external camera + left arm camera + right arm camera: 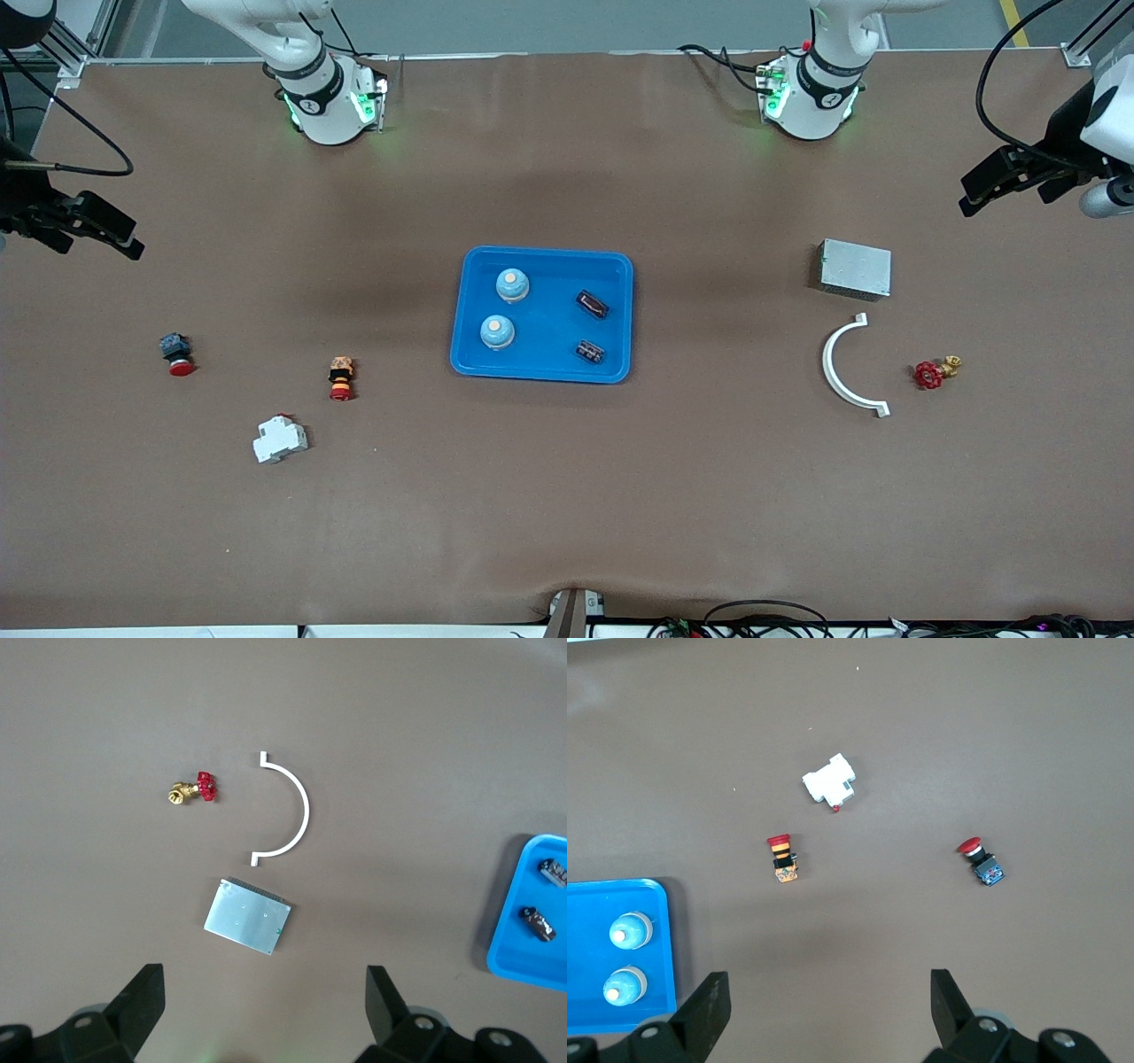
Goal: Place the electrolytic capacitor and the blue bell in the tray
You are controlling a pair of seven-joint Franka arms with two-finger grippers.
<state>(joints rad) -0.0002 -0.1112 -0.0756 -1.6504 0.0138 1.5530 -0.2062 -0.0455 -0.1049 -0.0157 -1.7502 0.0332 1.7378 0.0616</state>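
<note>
The bright-blue tray (549,319) lies in the middle of the table. In it stand two blue bells (512,284) (497,332), and two dark electrolytic capacitors (592,304) (591,352) lie toward the left arm's end of it. The left wrist view shows the tray's edge (514,939) with both capacitors (553,871) (539,923). The right wrist view shows the tray's rim (666,948) and both bells (631,931) (625,986). My left gripper (1010,190) (264,973) hangs open and empty over the left arm's end of the table. My right gripper (93,239) (828,976) hangs open and empty over the right arm's end.
Toward the left arm's end lie a grey metal box (854,268), a white curved bracket (842,368) and a red-handled brass valve (935,372). Toward the right arm's end lie two red push buttons (176,353) (341,377) and a white breaker (280,439).
</note>
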